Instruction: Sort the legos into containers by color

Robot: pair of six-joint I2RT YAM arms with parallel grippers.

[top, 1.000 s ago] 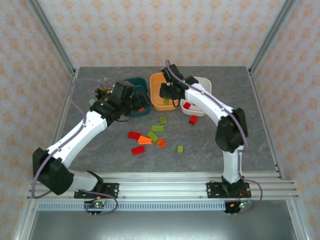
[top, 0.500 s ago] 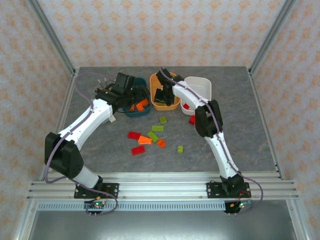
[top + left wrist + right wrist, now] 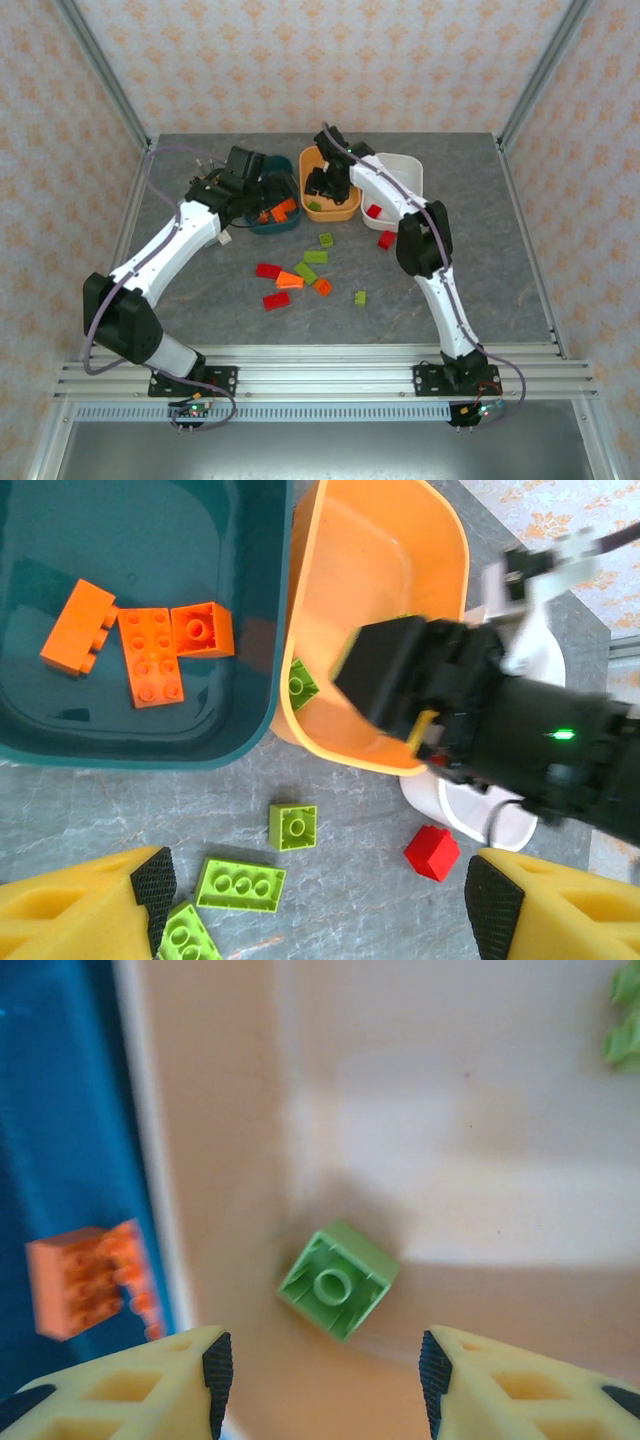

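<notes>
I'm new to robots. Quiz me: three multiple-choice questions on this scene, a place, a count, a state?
1. The right gripper hovers over: A) the orange rounded plastic bin; B) a white bin; C) the bare table.
2. Small orange plastic bricks in the dark teal rounded plastic bin: A) one; B) three; C) six.
3. The right gripper's jaws are: A) open; B) shut on a red brick; C) shut on a pen.
Answers: 1 A, orange floor under its fingers. 2 B, three show there. 3 A, a small square green plastic brick lies untouched between spread fingers.
</notes>
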